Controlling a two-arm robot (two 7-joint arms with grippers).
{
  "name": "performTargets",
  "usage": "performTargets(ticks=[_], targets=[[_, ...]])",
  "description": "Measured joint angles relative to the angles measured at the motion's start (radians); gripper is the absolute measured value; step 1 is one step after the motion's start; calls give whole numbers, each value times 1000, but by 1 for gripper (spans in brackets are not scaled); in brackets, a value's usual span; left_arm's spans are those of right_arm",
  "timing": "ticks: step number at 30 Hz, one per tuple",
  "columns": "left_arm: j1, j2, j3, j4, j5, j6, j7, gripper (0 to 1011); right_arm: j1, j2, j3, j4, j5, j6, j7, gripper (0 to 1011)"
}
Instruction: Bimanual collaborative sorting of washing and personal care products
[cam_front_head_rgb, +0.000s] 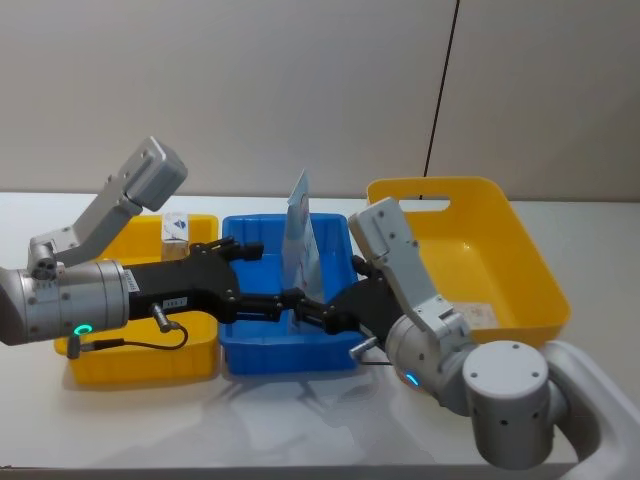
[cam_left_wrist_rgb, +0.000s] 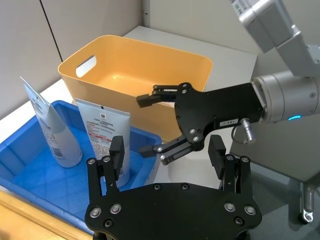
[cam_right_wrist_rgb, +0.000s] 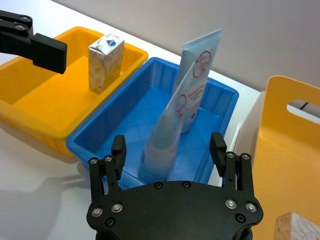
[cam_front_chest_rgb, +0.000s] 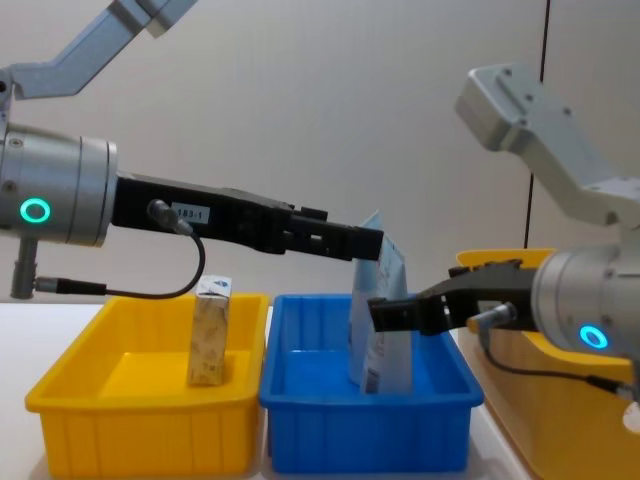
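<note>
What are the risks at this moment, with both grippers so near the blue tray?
1. The left gripper and right gripper are both open and close together over the blue tray; they may collide.
2. The two pouches stand upright and unsupported; a nudge might tip them.
3. The carton in the yellow tray stands under the left arm.

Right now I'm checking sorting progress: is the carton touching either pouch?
Apart. The right wrist view shows the carton standing in the yellow tray, with the tray walls between it and both pouches in the blue tray.
</note>
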Motion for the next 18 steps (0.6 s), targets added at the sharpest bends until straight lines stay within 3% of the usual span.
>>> performTargets(ticks=[18], targets=[[0,0,0,0,0,0,0,1001,61,-81,-27,127,-43,-39,-24,1003]])
